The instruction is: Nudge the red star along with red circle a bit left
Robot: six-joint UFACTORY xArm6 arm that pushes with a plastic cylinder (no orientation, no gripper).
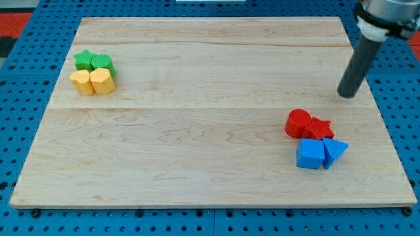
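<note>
Right now, tip: my tip (348,94) rests on the board at the frame's right, above and to the right of the red pair, clear of every block.
Claw: none fitted, only a straight dark rod.
Red circle (298,122): lower right, touching the red star (320,128) on its right.
Blue cube (310,155) and blue triangle (335,151): just below the reds.
Upper left cluster: green star (83,59), green circle (102,63), two yellow blocks (92,81).
Board: wooden board (197,118).
</note>
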